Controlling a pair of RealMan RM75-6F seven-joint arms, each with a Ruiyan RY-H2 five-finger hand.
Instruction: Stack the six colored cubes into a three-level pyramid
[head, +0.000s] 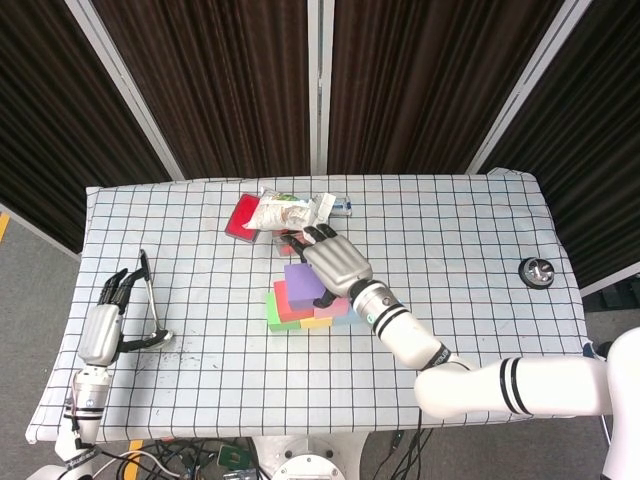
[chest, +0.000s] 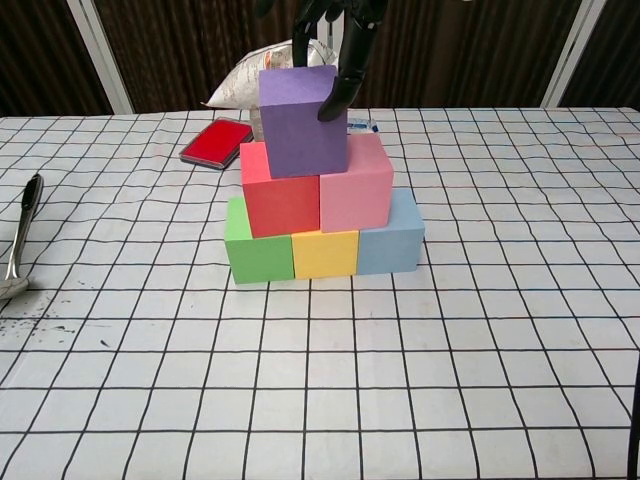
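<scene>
- My right hand (head: 335, 262) sits just above centre in the head view, over the top of the stack; in the chest view its dark fingers (chest: 352, 60) come down from the upper edge of the frame, one fingertip touching the upper right edge of the purple foam cube (chest: 303, 121).
- I cannot tell whether that hand grips the purple cube or only rests a finger on it; the fingers are spread rather than curled.
- The purple cube stands at the top of the pyramid, in the upper middle of the chest view, resting on the red foam cube (chest: 280, 203) and the pink foam cube (chest: 356, 186).
- Below them, the bottom row reads left to right: green foam cube (chest: 257, 251), yellow foam cube (chest: 325, 253), light blue foam cube (chest: 392, 239), all touching on the white checked tablecloth (chest: 400, 380).
- My left hand (head: 103, 328) lies at the lower left of the head view, fingers straight and close together, holding nothing, just beside a metal ladle with a dark handle (head: 150, 300).
- Behind the stack, toward the upper left of the chest view, lie a flat red case (chest: 215, 141) and a white plastic bag (chest: 248, 84).
- A small round metal object (head: 536, 271) sits at the right side of the head view, well apart.
</scene>
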